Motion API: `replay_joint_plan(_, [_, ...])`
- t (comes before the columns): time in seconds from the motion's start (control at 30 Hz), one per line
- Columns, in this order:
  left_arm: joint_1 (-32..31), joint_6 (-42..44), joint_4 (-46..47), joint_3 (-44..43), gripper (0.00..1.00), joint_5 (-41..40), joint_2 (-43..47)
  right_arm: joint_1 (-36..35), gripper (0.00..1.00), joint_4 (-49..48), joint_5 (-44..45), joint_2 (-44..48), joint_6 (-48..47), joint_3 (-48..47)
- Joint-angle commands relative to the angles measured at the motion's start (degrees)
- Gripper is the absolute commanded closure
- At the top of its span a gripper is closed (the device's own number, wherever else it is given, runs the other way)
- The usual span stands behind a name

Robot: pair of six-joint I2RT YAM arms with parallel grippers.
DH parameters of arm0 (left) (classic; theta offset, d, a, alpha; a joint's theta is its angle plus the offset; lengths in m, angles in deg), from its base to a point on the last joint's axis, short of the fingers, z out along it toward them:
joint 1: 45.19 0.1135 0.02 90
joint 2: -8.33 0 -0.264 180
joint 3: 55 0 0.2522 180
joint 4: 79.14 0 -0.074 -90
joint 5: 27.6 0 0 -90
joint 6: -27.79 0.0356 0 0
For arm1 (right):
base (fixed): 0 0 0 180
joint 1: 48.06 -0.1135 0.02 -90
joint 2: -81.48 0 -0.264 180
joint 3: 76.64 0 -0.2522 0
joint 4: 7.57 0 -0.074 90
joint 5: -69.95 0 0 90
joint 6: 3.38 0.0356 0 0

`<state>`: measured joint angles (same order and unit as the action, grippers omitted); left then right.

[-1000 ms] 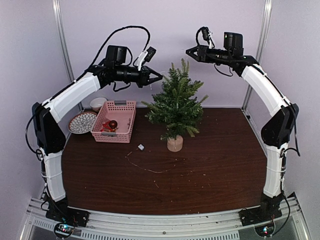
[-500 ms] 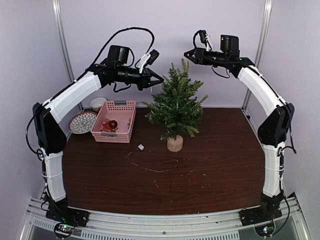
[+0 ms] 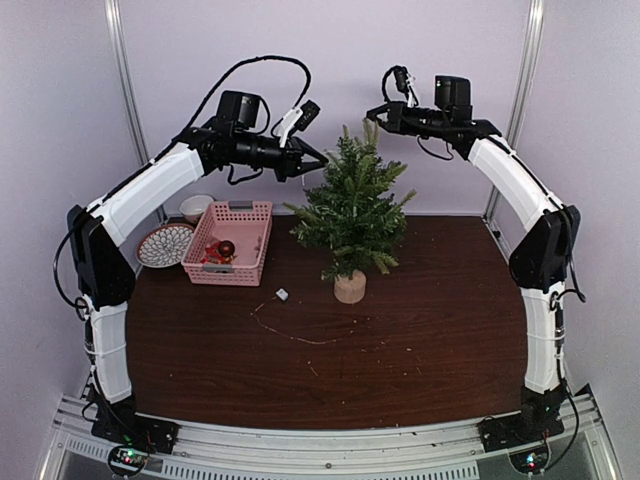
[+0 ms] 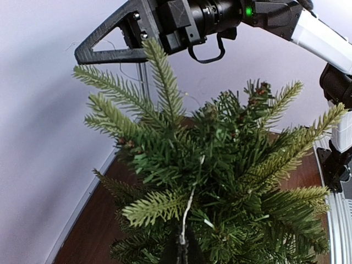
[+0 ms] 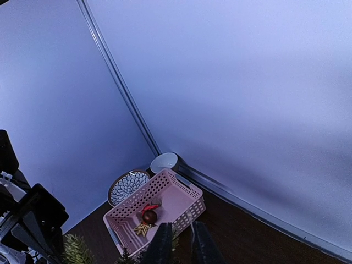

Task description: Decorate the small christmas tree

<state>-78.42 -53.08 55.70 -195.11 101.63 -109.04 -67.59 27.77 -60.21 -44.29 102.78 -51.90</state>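
The small christmas tree [image 3: 350, 210] stands mid-table on its pale stump [image 3: 350, 288]. My left gripper [image 3: 322, 158] hangs by its upper left side, shut on a thin white light wire [image 4: 190, 212] that runs up into the branches [image 4: 220, 165]; its fingertips [image 4: 187, 246] are pressed together. My right gripper [image 3: 372, 108] hovers at the tree's top sprig [image 4: 159, 66]. In the right wrist view its jaws [image 5: 181, 228] stand narrowly apart with a pale wire strand and a green tip between them; whether they are clamped does not show.
A pink basket [image 3: 240, 207] at the back left holds a dark red ball [image 3: 226, 248] and small ornaments. A patterned plate [image 3: 163, 245] and a white bowl [image 3: 196, 205] sit beside it. More wire [image 3: 300, 338] with a small white box [image 3: 281, 295] trails across the table.
My right arm has swung left until its gripper reaches the tree's top, and its jaws have narrowed. The left gripper has barely moved, staying shut on the wire.
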Motion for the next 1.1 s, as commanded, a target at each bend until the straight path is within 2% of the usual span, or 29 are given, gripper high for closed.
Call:
replay_joint_plan(0.0, [-0.3,1.0,0.8,-1.9,1.00,-0.4,-0.8,-0.3,0.81,-1.0,-0.2,2.2,-1.2,-0.5])
replay_joint_plan(0.17, [-0.3,1.1,0.6,-1.9,1.00,-0.7,-0.8,0.0,0.70,-0.6,0.4,4.8,-2.6,1.7])
replay_joint_plan(0.53, [-0.3,1.1,0.7,-2.0,1.00,-0.9,-0.7,0.4,0.65,-3.2,0.1,8.5,-1.8,5.8])
replay_joint_plan(0.83, [-0.3,1.0,0.9,-1.9,1.00,-1.2,-0.7,1.0,0.85,-2.8,-1.1,8.7,-1.8,6.4])
replay_joint_plan(0.97, [-0.3,0.9,1.1,-1.6,1.00,-1.4,-0.7,1.3,0.99,-2.6,-1.4,9.7,-2.5,8.1])
replay_joint_plan(1.07, [-0.3,0.4,1.3,-1.1,1.00,-2.1,-0.6,1.7,1.00,-2.9,-0.7,11.7,-2.8,11.4])
